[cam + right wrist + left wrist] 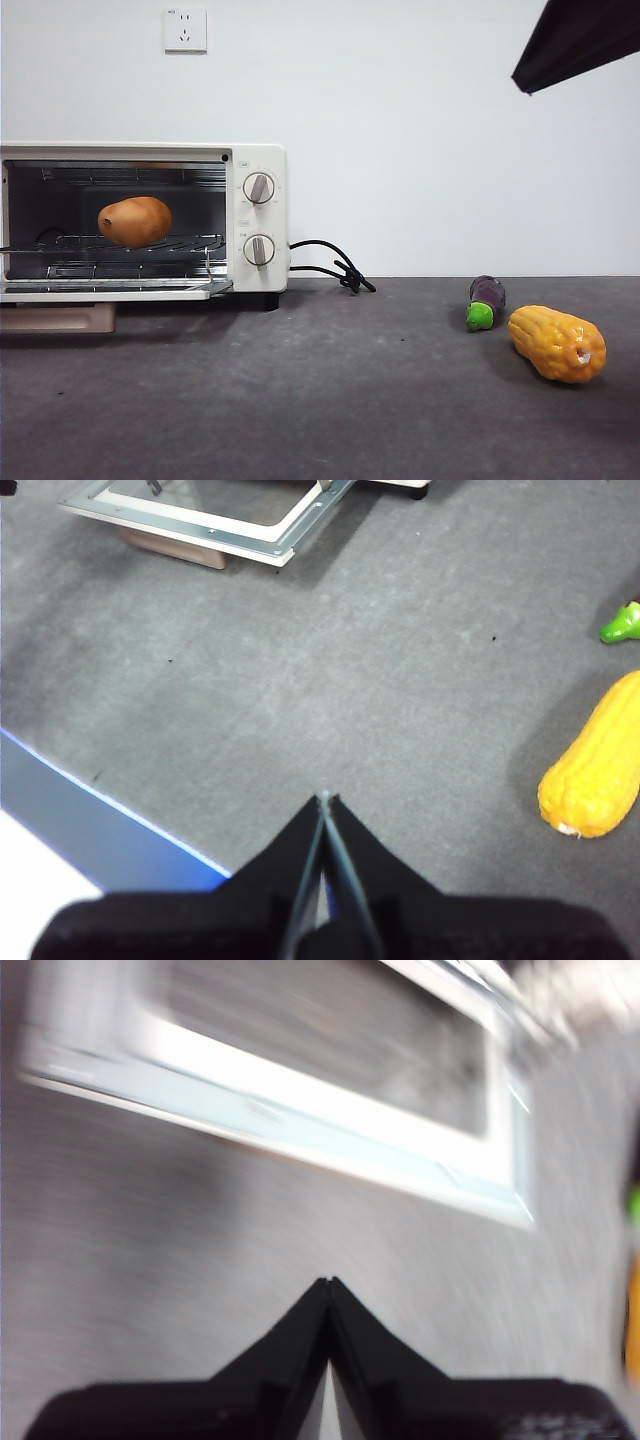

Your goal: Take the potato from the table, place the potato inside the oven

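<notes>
The orange-brown potato lies on the wire rack inside the cream-white oven, whose glass door hangs open and flat. My left gripper is shut and empty above the grey table, near the open door; its view is blurred. My right gripper is shut and empty over the table, well away from the oven door. A black arm tip shows at the top right corner of the front view.
A bumpy yellow corn cob and a small purple eggplant with a green cap lie on the table at the right. The corn is beside my right gripper. The oven's black cord trails behind. A blue table edge runs nearby.
</notes>
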